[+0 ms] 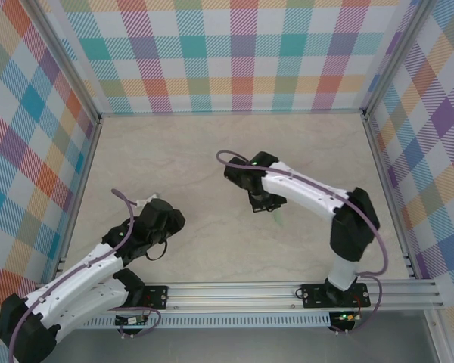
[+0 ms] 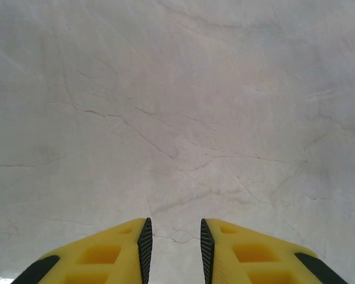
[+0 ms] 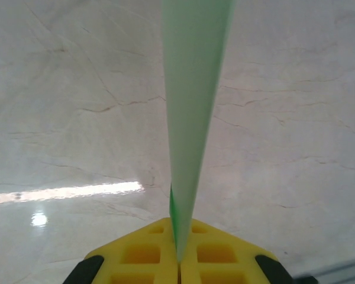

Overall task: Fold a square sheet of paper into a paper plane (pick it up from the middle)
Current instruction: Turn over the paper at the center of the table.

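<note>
Marble-look table (image 1: 181, 151), plaid walls (image 1: 242, 53) round it. Right gripper (image 3: 179, 236) is clamped on the paper plane (image 3: 192, 89) — edge-on, long axis running straight up the frame from the fingers. Left gripper (image 2: 174, 231) (farther off, lower left of the top view) stands slightly parted — holding nothing.

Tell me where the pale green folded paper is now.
In the right wrist view, the pale green folded paper is clamped edge-on in the right end effector, over the middle of the marble table.
</note>
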Available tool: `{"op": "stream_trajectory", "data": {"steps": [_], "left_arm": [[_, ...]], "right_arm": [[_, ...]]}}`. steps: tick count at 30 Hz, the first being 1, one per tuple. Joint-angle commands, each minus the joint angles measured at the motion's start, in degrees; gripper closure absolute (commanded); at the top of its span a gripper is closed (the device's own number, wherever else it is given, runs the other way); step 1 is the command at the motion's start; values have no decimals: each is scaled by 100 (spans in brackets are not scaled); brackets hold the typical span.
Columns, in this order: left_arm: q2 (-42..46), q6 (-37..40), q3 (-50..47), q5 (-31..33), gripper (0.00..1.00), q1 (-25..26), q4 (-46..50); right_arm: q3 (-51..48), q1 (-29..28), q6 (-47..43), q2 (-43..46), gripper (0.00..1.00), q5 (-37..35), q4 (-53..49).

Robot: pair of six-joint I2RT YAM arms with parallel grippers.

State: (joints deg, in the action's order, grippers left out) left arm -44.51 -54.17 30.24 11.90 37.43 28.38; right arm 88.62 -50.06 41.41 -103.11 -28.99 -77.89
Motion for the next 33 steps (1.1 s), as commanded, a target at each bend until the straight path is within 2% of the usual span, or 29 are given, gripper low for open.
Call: {"op": "stream_trajectory", "data": {"steps": [1, 7, 9, 15, 20, 24, 28, 30, 33], "left_arm": [[304, -172, -37, 386, 69, -73, 500], [634, -329, -201, 402, 67, -78, 511], [693, -357, -241, 353, 67, -78, 480], [734, -335, -263, 182, 66, -87, 519], [722, -300, -347, -25, 65, -87, 300], [574, -245, -371, -219, 65, -95, 98], [288, -157, -337, -482, 65, -90, -157], [94, -130, -301, -609, 65, -90, -262], [-200, -74, -232, -801, 65, -87, -430]], "right_arm": [[498, -290, 326, -638, 92, -400, -750], [1294, -538, 49, -1917, 89, 755, -17], [1427, -540, 28, -2080, 84, 1153, 248], [1059, -465, -114, -1747, 67, 2370, 1408], [23, -300, -42, -723, 50, 2938, 2477], [-1345, -16, 131, 229, 53, 3726, 3857], [-2538, 256, 466, 729, 74, 4488, 5208], [-2820, 312, 597, 774, 80, 4595, 5513], [-3013, 322, 726, 703, 81, 4527, 5661]]}}
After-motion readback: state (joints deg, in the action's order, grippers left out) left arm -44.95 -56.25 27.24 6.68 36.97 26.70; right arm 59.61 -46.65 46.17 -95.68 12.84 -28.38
